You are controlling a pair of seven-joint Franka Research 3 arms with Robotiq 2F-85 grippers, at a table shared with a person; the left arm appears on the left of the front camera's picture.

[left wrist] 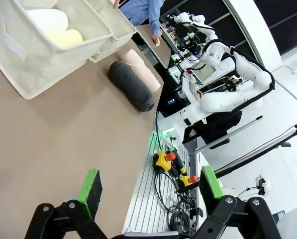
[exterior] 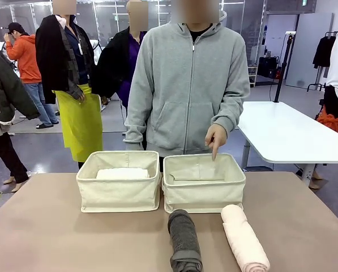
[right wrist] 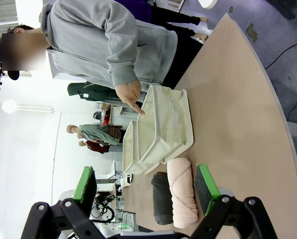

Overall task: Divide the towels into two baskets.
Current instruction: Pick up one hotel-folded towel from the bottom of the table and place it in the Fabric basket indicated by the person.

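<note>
Front view, two baskets (exterior: 119, 195) (exterior: 205, 195), two towels (exterior: 184, 241) (exterior: 245, 238) outside

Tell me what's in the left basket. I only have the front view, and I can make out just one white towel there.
Observer: The left wrist view looks into that basket: a pale yellow towel lies beside the white towel.
Operator: Report the left gripper.
Observer: The left gripper hangs above the table at its edge, jaws open, nothing between them.
Operator: Now the right one.
Observer: The right gripper has open, empty jaws too, pointed toward the pink towel and the grey towel.
</note>
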